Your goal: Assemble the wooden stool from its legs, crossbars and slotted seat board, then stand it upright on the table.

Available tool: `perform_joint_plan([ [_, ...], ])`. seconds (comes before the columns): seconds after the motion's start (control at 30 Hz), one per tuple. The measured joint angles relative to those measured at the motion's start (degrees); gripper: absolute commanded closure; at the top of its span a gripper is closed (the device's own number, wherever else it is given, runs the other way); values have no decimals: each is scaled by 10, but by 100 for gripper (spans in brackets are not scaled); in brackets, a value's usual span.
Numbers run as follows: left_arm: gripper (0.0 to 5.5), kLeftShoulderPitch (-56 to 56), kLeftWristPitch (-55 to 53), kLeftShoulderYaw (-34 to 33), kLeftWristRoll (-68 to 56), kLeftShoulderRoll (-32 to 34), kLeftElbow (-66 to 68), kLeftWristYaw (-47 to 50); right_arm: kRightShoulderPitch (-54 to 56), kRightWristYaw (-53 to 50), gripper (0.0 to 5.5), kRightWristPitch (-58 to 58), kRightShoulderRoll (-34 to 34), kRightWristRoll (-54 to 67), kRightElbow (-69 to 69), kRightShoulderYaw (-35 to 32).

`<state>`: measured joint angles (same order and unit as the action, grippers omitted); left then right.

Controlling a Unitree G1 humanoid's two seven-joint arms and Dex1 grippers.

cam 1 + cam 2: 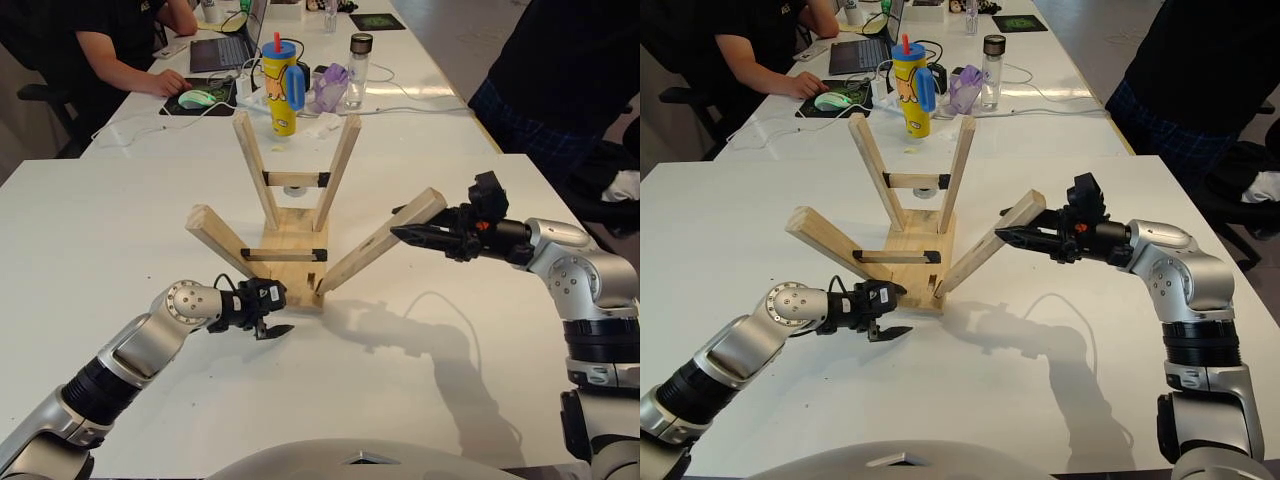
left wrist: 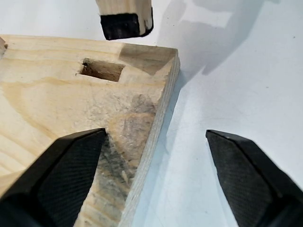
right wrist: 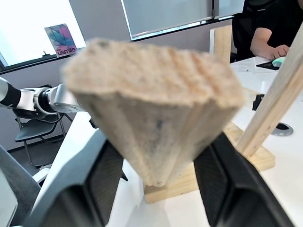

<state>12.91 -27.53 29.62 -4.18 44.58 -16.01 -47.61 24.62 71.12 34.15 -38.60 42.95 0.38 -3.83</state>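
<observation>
The wooden stool lies upside down, its seat board (image 1: 291,268) flat on the white table and its legs splayed upward. Two far legs are joined by a crossbar (image 1: 293,179); a second crossbar (image 1: 283,254) with black ends is joined only to the near left leg. My right gripper (image 1: 415,232) is shut on the upper end of the right leg (image 1: 372,250), whose end grain (image 3: 156,94) sits between the pads (image 3: 106,182). My left gripper (image 1: 272,326) is open at the board's near corner (image 2: 71,109), one finger (image 2: 71,170) over the wood, the other over the table. An empty slot (image 2: 102,70) shows nearby.
Behind the stool, on the adjoining table, stand a yellow cup (image 1: 281,87) and a clear bottle (image 1: 358,70), with a laptop (image 1: 225,50) and mouse (image 1: 198,97) by a seated person. Another person stands at the far right. Bare table (image 1: 420,400) stretches in front.
</observation>
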Motion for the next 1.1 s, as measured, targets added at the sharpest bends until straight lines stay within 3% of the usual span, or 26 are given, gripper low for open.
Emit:
perform_joint_plan([
  [0.2, 160, 0, 0, 0, 7, -10, 1, 0, 34, 15, 345, -51, 28, -65, 28, 53],
  [0.53, 160, 0, -4, 1, 11, -15, 4, 0, 79, 59, 345, -117, 23, -116, 78, 87],
  [1.1, 160, -9, -37, -1, 30, -38, 8, 11, 100, -9, 345, -81, 12, -173, -41, 175],
])
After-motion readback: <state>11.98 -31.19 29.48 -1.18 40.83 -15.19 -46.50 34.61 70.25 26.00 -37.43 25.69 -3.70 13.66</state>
